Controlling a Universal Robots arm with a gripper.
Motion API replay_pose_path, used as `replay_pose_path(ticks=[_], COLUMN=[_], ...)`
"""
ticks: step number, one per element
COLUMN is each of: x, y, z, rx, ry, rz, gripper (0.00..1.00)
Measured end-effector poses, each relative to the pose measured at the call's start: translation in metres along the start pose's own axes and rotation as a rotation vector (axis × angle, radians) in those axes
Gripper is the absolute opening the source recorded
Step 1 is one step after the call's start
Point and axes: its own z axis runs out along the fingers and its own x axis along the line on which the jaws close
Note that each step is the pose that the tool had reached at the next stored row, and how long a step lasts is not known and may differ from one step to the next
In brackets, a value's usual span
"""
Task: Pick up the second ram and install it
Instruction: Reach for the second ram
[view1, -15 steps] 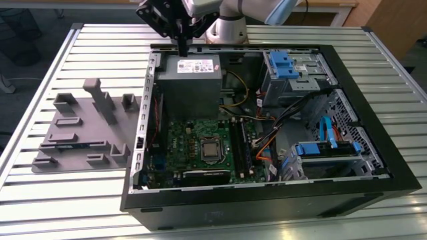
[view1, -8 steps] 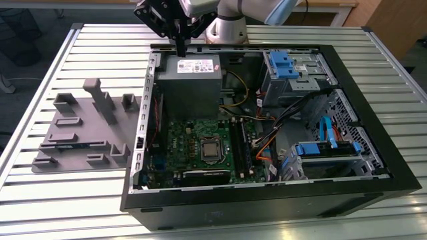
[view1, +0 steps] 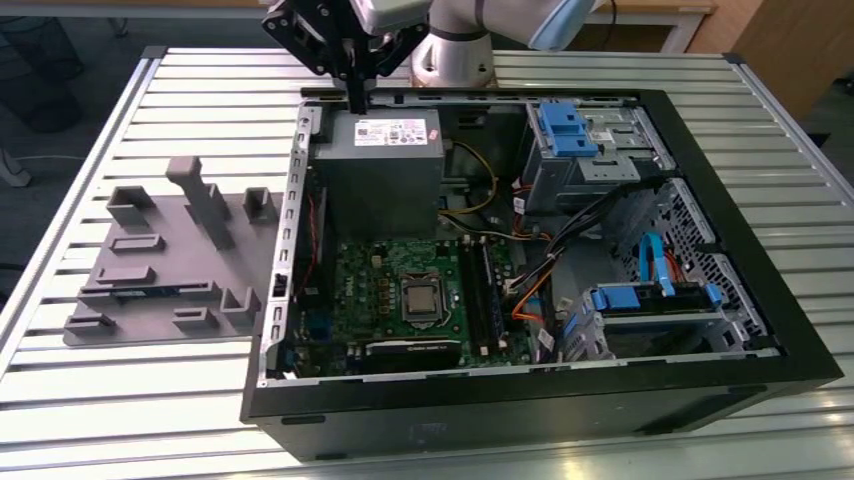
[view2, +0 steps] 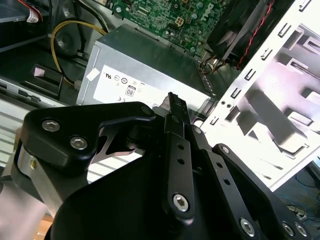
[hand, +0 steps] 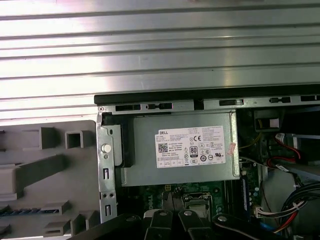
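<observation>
The second ram shows as a thin blue strip (view1: 167, 291) lying in a slot of the gray holder tray (view1: 147, 250), at the exterior view's left of the open computer case. The first wrist view catches the same blue strip (hand: 22, 211) in the tray (hand: 50, 165). My gripper (view1: 358, 98) hangs above the far end of the case, over the gray power supply (view1: 378, 165), well away from the tray. Its black fingers (view2: 175, 107) are pressed together with nothing between them. The green motherboard (view1: 400, 290) with its long memory slots (view1: 475, 290) lies in the case's middle.
The black case (view1: 534, 400) stands on a ribbed metal table (view1: 134, 400). Blue-latched drive cages (view1: 581, 130) and bundles of cables (view1: 574, 230) fill the case at the exterior view's right. The tray carries upright gray posts (view1: 200, 195). The arm's base (view1: 454, 50) stands behind the case.
</observation>
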Motion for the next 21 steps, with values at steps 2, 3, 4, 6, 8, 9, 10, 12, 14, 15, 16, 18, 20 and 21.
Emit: replay_pose_path(ticks=[2, 3, 4, 6, 8, 9, 10, 12, 14, 15, 16, 18, 20, 21], x=[0.0011, 0.0015, 0.002, 0.0029, 0.0036, 0.004, 0.0044, 0.0052, 0.0059, 0.0062, 0.0066, 0.0073, 0.0079, 0.0082], y=[-0.0001, -0.0001, -0.0001, -0.0002, -0.0003, -0.0003, -0.0004, -0.0004, -0.0005, -0.0005, -0.0005, -0.0006, -0.0006, -0.0007], z=[0.0, 0.0, 0.0, 0.0001, 0.0001, 0.0001, 0.0001, 0.0001, 0.0001, 0.0001, 0.0001, 0.0002, 0.0002, 0.0002], rx=[0.0, 0.0, 0.0, 0.0, 0.0, 0.0, 0.0, 0.0, 0.0, 0.0, 0.0, 0.0, 0.0001, 0.0], ry=[0.0, 0.0001, 0.0, 0.0, 0.0, 0.0, 0.0001, 0.0, 0.0, 0.0, 0.0, 0.0, 0.0001, 0.0], rz=[0.0, 0.0, 0.0, 0.0, 0.0, 0.0, 0.0, 0.0, 0.0, 0.0, 0.0, 0.0, 0.0, 0.0], gripper=[0.11, 0.11, 0.11, 0.11, 0.11, 0.11, 0.11, 0.11, 0.11, 0.11, 0.11, 0.11, 0.11, 0.11])
